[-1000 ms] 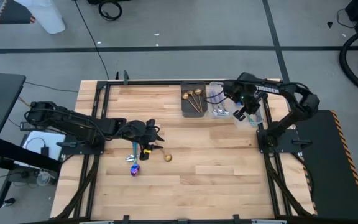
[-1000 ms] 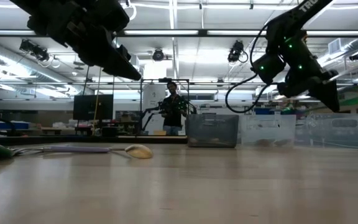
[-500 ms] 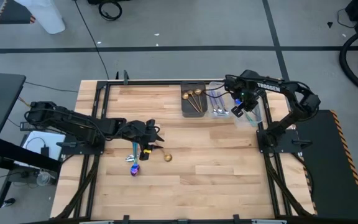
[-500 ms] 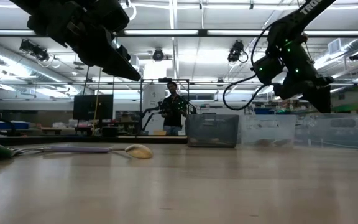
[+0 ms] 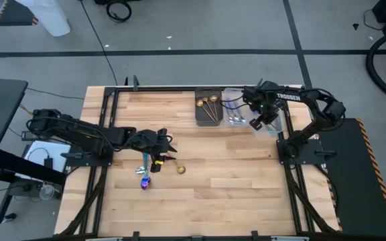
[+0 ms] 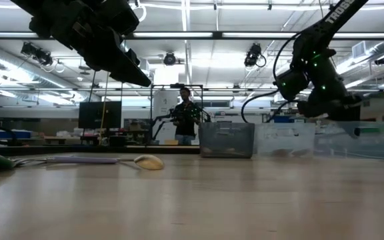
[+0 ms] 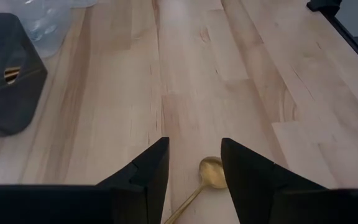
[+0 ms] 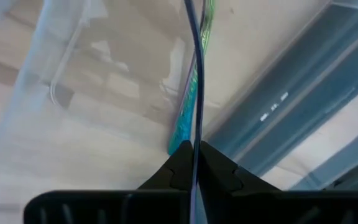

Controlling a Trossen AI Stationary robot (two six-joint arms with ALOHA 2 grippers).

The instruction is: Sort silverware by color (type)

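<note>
Right gripper (image 5: pixel 255 123) over the clear bin (image 5: pixel 279 124) at the counter's (image 5: pixel 233 174) far right end, jaws pinched narrow on a teal-blue utensil (image 8: pixel 191 109), its slim handle running up between the fingertips in the right wrist view. Left gripper (image 5: pixel 161 151) low over the counter's left-middle, jaws partly open, holding nothing, straddling a gold spoon (image 7: pixel 209 176) whose bowl lies just ahead of the fingers. Beside it on the wood, an iridescent purple-rainbow utensil (image 5: pixel 144 181) with a teal-blue handle and silver pieces, touching or nearly so. In the dark bin (image 5: pixel 199 118), 3 gold spoons (image 5: pixel 210 104). In the next clear bin (image 5: pixel 231 92), silver pieces (image 5: pixel 236 120). Beyond the counter, a person (image 6: pixel 185 123) standing in the room.
</note>
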